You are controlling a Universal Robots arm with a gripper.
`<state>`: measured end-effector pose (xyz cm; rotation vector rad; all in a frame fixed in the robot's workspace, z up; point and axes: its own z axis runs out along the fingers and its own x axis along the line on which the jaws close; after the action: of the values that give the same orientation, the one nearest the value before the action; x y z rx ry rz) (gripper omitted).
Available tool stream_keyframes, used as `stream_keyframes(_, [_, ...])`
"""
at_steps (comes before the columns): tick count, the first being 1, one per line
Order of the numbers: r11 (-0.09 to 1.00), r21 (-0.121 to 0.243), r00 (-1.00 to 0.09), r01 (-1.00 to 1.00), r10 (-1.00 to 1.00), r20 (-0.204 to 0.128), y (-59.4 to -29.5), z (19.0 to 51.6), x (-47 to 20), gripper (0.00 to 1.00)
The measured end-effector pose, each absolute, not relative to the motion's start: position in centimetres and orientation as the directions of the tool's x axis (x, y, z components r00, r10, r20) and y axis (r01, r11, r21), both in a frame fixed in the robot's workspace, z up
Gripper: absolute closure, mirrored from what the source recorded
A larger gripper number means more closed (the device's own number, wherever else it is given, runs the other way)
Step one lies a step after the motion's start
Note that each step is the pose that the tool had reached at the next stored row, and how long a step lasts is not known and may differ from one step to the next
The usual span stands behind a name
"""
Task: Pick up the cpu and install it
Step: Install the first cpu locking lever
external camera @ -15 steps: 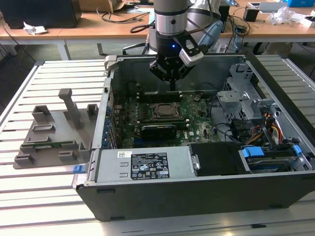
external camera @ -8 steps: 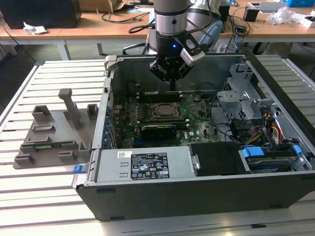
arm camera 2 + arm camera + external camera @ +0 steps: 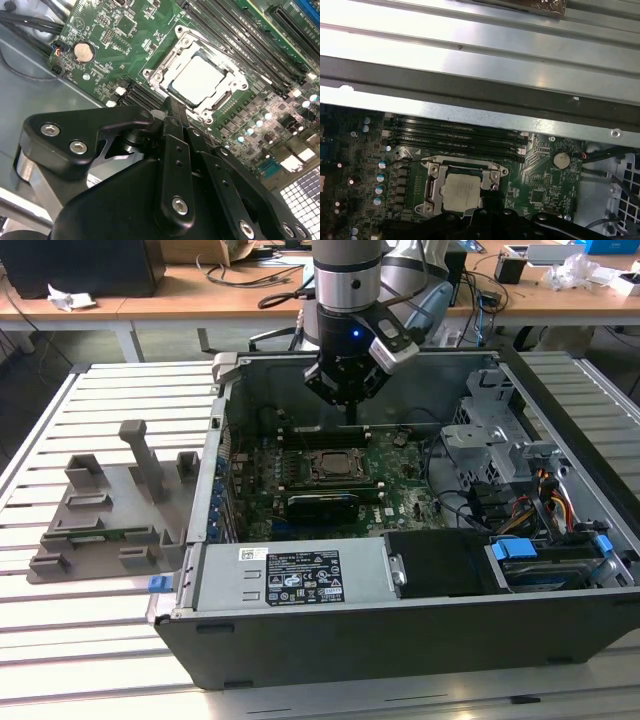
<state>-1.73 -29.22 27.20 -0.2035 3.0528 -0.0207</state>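
The cpu lies flat inside the socket frame on the green motherboard of the open computer case, its dull silvery top showing in both wrist views. My gripper hangs just above the board, at the far edge of the socket in the exterior view. Its black fingers are shut together with nothing between them, and the tip ends right beside the socket frame, apart from the cpu. In the first wrist view the gripper covers one corner of the frame.
The case's metal walls ring the board. A long black card, a labelled power supply, a drive cage and cables crowd the inside. Memory slots run beside the socket. A grey fixture tray sits outside.
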Motion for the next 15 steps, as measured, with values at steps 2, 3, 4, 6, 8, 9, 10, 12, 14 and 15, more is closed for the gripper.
stream_keyframes(2, [0.989,-0.019,-0.986,-0.143,-0.144,-0.081,-29.21,27.20,-1.73,0.89])
stream_keyframes(3, [0.989,-0.019,-0.986,-0.148,-0.149,-0.081,-29.22,27.20,-1.73,0.89])
stream_keyframes(4, [0.988,-0.019,-0.984,-0.155,-0.156,-0.081,-29.21,27.20,-1.73,0.89])
stream_keyframes(6, [0.985,-0.019,-0.982,-0.169,-0.170,-0.081,-29.22,27.20,-1.73,0.89])
stream_keyframes(8, [0.985,-0.019,-0.982,-0.171,-0.172,-0.081,-29.22,27.20,-1.73,0.89])
stream_keyframes(9, [0.985,-0.019,-0.982,-0.172,-0.173,-0.081,-29.22,27.21,-1.73,0.89])
stream_keyframes(10, [0.985,-0.019,-0.982,-0.173,-0.174,-0.080,-29.21,27.20,-1.72,0.89])
stream_keyframes(12, [0.985,-0.016,-0.983,-0.173,-0.174,-0.054,-29.22,27.18,-1.69,0.89])
stream_keyframes(14, [0.985,-0.013,-0.985,-0.174,-0.174,-0.011,-29.22,27.14,-1.61,0.89])
stream_keyframes(15, [0.985,-0.011,-0.985,-0.174,-0.174,0.005,-29.22,27.12,-1.59,0.89])
